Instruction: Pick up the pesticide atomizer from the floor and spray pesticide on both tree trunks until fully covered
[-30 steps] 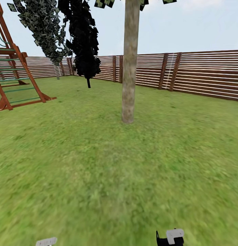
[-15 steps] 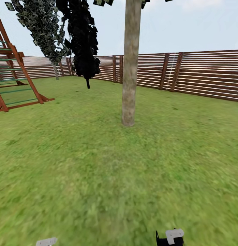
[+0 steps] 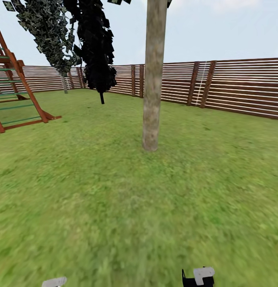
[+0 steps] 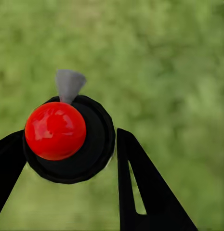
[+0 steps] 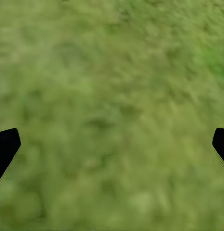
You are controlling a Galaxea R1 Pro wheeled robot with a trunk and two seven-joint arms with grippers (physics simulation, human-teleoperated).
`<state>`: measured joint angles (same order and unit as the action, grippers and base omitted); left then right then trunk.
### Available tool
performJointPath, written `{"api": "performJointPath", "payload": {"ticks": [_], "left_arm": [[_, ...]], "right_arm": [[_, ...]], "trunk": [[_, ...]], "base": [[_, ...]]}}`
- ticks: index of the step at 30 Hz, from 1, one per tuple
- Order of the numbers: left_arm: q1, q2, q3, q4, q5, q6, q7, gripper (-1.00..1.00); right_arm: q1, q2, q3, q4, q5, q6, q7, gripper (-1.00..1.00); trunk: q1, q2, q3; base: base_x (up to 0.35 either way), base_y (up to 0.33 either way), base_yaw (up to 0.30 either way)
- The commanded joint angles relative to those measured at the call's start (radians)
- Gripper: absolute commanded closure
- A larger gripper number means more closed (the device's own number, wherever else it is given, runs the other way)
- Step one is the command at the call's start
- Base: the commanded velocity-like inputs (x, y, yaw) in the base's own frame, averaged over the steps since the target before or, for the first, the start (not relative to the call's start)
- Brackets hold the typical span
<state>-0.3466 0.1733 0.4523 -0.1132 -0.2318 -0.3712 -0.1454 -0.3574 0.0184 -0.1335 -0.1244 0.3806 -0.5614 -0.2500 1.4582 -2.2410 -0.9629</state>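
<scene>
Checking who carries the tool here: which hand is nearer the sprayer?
Left. The left hand is clamped around the sprayer, a finger on each side. The right hand is open over bare grass, away from it.

Head camera faces the tree trunk (image 3: 153, 79); wrist cameras overlook grass (image 5: 112, 96)

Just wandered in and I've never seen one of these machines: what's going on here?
A simulated two-armed robot stands on a green grass lawn ringed by a brown slatted wooden fence. Its left gripper is closed around a black round-topped sprayer with a red knob, seen from above. Its right gripper is open over bare grass. Ahead stands a thick grey-brown tree trunk, with no white mist visible on it yet.
</scene>
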Motion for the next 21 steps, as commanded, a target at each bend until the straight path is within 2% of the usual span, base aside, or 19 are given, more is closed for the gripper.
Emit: {"api": "performJointPath", "payload": {"ticks": [1, 5, 11, 21], "left_arm": [[0.0, 0.0, 0.0, 0.0, 0.0, 0.0, 0.0, 1.0], [0.0, 0.0, 0.0, 0.001, 0.0, 0.0, 0.0, 1.0], [0.0, 0.0, 0.0, 0.0, 0.0, 0.0, 0.0, 1.0], [0.0, 0.0, 0.0, 0.0, 0.0, 0.0, 0.0, 1.0]], "right_arm": [[0.0, 0.0, 0.0, 0.0, 0.0, 0.0, 0.0, -1.0], [0.0, 0.0, 0.0, 0.0, 0.0, 0.0, 0.0, -1.0], [0.0, 0.0, 0.0, 0.0, 0.0, 0.0, 0.0, -1.0], [0.0, 0.0, 0.0, -0.001, 0.0, 0.0, -0.002, -1.0]], "trunk": [[0.0, 0.0, 0.0], [0.0, 0.0, 0.0], [0.0, 0.0, 0.0], [0.0, 0.0, 0.0]], "base": [[0.34, 0.0, 0.0], [0.341, 0.0, -0.012], [0.341, 0.0, -0.194], [0.341, 0.0, -0.012]]}}
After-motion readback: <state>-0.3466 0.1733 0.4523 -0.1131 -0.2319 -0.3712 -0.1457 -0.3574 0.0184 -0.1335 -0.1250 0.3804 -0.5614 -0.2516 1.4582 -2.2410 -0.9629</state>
